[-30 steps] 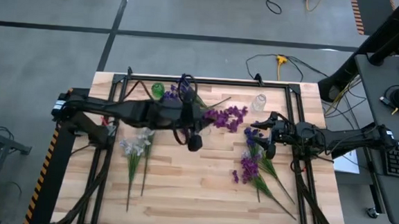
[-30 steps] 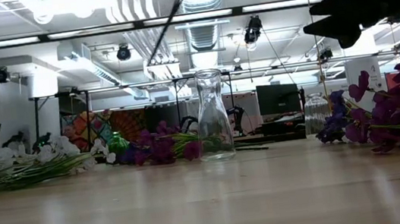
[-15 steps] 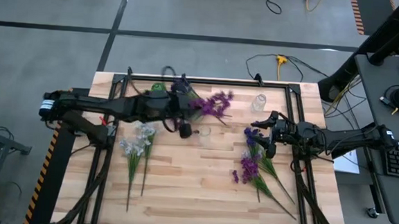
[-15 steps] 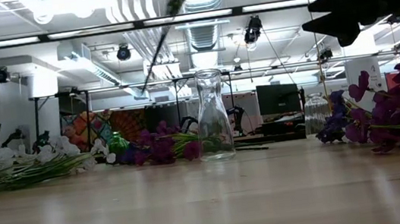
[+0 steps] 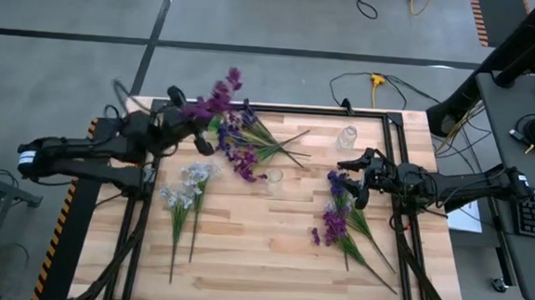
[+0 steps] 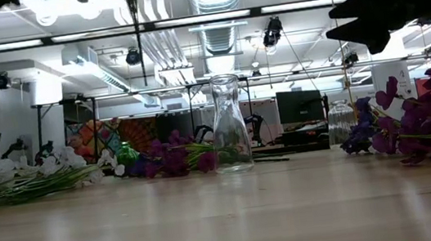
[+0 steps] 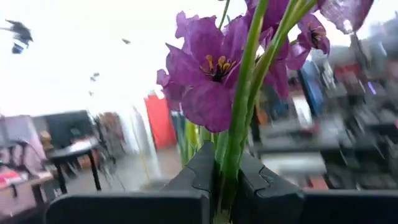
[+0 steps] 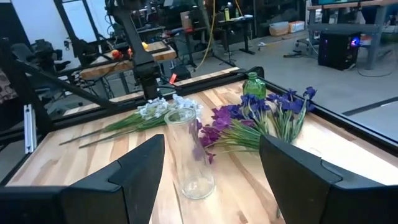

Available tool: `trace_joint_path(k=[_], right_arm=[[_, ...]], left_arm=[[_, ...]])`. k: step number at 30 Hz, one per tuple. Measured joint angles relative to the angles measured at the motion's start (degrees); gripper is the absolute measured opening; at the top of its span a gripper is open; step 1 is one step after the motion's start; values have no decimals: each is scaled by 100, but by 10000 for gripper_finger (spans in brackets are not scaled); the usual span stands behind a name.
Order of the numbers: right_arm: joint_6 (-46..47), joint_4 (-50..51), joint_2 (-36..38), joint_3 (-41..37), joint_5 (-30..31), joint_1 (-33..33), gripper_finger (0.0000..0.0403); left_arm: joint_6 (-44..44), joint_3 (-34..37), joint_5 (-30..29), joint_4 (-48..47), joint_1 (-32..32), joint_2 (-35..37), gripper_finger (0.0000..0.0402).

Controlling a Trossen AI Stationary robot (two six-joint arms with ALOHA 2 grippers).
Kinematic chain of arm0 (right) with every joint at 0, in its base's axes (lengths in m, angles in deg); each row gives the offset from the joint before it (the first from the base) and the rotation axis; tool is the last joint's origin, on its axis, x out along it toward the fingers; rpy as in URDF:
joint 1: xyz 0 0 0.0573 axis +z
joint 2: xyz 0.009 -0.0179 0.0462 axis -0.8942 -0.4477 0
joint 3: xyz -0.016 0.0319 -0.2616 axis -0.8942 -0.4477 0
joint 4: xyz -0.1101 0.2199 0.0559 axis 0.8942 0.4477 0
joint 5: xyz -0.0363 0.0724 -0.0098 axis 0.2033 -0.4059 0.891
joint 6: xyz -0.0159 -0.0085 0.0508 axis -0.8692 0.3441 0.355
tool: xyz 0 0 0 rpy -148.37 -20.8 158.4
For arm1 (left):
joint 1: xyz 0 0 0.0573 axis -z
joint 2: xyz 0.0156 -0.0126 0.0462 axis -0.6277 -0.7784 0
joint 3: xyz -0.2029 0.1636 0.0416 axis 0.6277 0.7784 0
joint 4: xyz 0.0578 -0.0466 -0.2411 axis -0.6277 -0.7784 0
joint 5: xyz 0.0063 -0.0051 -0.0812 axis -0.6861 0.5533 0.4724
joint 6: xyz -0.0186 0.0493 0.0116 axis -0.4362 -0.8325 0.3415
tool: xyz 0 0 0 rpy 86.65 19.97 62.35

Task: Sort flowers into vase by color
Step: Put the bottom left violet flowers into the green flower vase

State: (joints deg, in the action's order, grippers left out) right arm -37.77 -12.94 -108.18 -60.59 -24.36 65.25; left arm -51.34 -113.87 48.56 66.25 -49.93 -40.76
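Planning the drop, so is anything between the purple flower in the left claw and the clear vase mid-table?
Yes, the purple and blue flower pile, lying on the table. The left claw holds the flower high over the table's back-left; the vase stands clear, mouth unblocked.

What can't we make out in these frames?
- Left claw: shut on the magenta flower; the stem's lower end is hidden behind its fingers in the left wrist view.
- Low view: that flower's blossoms are cut off by the top edge.
- Green vase: partly hidden behind the purple flower pile in the right wrist view.
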Motion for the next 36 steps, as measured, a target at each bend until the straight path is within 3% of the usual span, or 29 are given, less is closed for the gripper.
trace_joint_path(k=[3, 8, 20, 26, 29, 36], right_arm=[[5, -2, 0, 0, -1, 0, 254], [5, -3, 0, 0, 0, 0, 254], [250, -2, -182, 0, 602, 0, 254], [594, -25, -491, 0, 735, 0, 254], [752, -26, -650, 0, 1160, 0, 254], [801, -244, -869, -1, 1432, 0, 254]], left_arm=[[152, 598, 21, 939, -292, -97, 4], [681, 926, 41, 1300, -1014, -402, 4], [1379, 751, 1847, 1231, -3225, -1003, 4], [1435, 611, 2097, 717, -3921, -981, 4], [1435, 509, 2464, 667, -4072, -956, 4], [1256, 62, 2473, -546, -4306, -901, 4]])
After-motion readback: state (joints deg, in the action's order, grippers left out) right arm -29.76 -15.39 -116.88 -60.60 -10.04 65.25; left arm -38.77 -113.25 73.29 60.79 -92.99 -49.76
